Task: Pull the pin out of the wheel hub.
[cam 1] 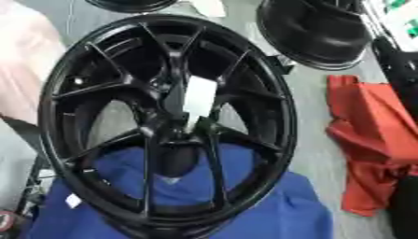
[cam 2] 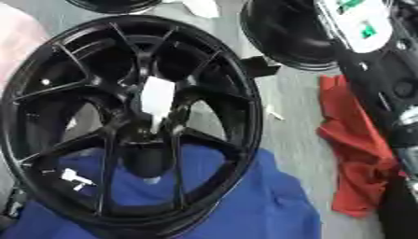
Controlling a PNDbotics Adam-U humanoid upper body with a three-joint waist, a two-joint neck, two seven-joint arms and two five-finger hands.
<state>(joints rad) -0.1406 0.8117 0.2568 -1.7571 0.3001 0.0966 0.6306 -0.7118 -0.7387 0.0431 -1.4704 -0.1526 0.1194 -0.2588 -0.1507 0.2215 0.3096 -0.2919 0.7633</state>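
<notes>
A large black multi-spoke wheel [cam 1: 167, 126] fills the middle of both views, its lower part over a blue cloth [cam 1: 282, 210]. At the hub a white flat piece [cam 1: 198, 95] stands out, narrowing to a thin white stem [cam 1: 191, 125] that runs down into the hub centre; this looks like the pin. No hand touches it. A black arm with silver joints [cam 2: 400, 107] runs down the right edge of the right eye view, well to the right of the wheel. Its hand is out of view. Nothing of the left arm shows.
A second black wheel [cam 1: 314, 32] lies at the back right and part of a third [cam 1: 130, 3] at the top edge. A red cloth [cam 1: 375, 140] lies on the grey floor to the right. Something pale pink [cam 1: 24, 60] is at the left.
</notes>
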